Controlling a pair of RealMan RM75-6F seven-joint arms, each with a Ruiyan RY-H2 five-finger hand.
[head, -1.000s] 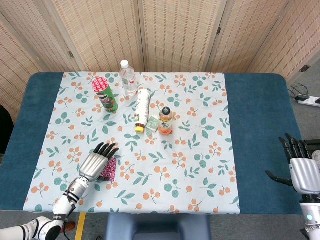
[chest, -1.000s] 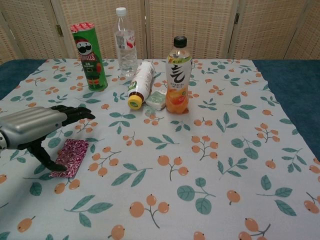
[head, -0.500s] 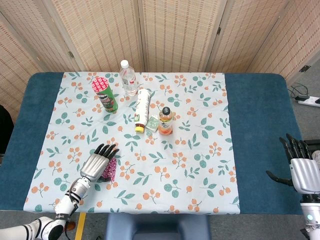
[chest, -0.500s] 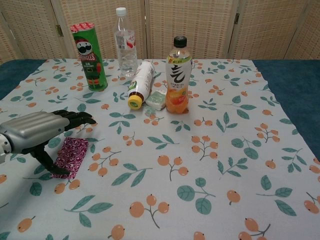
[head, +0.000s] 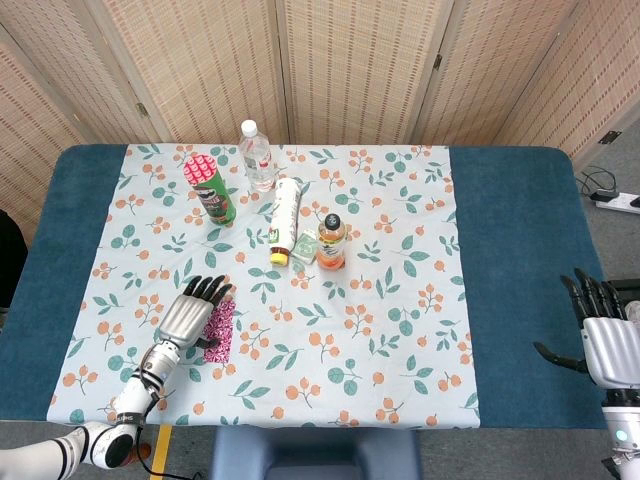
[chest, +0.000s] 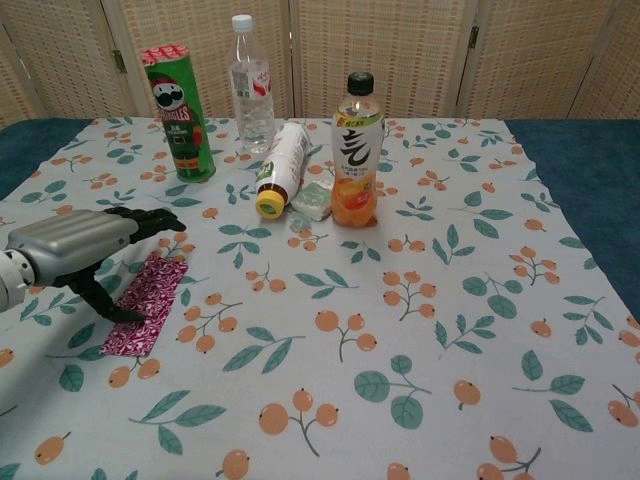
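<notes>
— Looking at my left hand (chest: 70, 245): what differs from a second ago?

— It sits a little further left and further up the cloth than before, and more of the purple patterned packet (chest: 146, 303) shows. Earlier its upper end already showed; now a second packet on top has slid up the cloth, and almost the whole length lies bare on the floral tablecloth (chest: 420, 300), near the front left. From the head view the packet (head: 219, 329) lies just right of my left hand (head: 185, 318).

— Are you holding it?

— No. My fingers (chest: 150, 217) are stretched forward and spread, grasping nothing. My thumb reaches over the packet's left edge to its middle; I cannot tell whether it touches.

— And the right hand?

— My right hand (head: 603, 337) hangs off the right edge of the table, fingers spread and empty, in the same place in the head view as a second ago. The chest view does not show it.

— Anything else shifted?

— Only the upper purple packet, which has slid up the cloth. The green chip can (chest: 178, 112), the clear water bottle (chest: 251, 96), the white bottle lying on its side (chest: 281, 167), the orange drink bottle (chest: 357, 150) and the small pale packet (chest: 312, 201) between those last two stand where they were, well apart from both hands.
</notes>
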